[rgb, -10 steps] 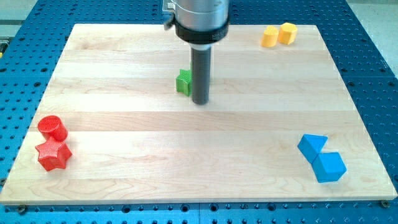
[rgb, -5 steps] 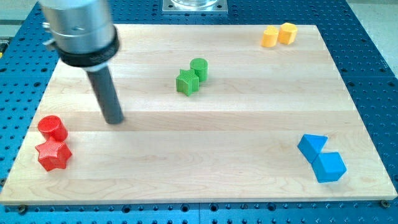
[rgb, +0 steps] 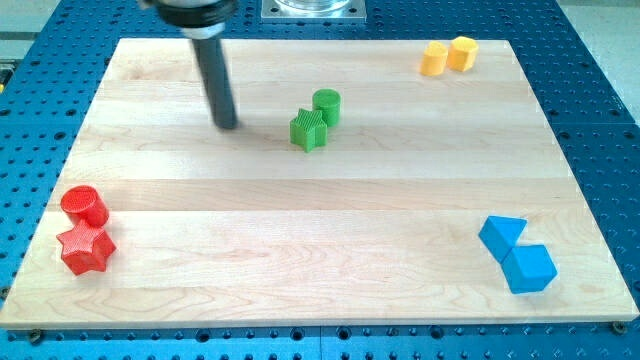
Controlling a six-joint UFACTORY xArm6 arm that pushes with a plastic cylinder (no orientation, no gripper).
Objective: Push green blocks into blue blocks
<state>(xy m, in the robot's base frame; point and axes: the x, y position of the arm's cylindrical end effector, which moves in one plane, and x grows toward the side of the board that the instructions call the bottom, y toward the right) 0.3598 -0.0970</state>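
A green star block (rgb: pixel 309 130) and a green cylinder (rgb: pixel 326 105) stand touching near the board's upper middle. Two blue blocks sit at the view's lower right: an angular one (rgb: pixel 502 236) and a cube (rgb: pixel 528 268), touching each other. My tip (rgb: pixel 227 125) rests on the board to the left of the green star, a clear gap apart from it, and far from the blue blocks.
A red cylinder (rgb: pixel 84 206) and a red star (rgb: pixel 85 249) sit at the lower left. Two yellow blocks (rgb: pixel 448 56) sit at the upper right. The wooden board (rgb: pixel 320 290) lies on a blue perforated table.
My tip swung from beside the green blocks out to the left, then came back up and right toward them. The green blocks have shifted slightly to the right.
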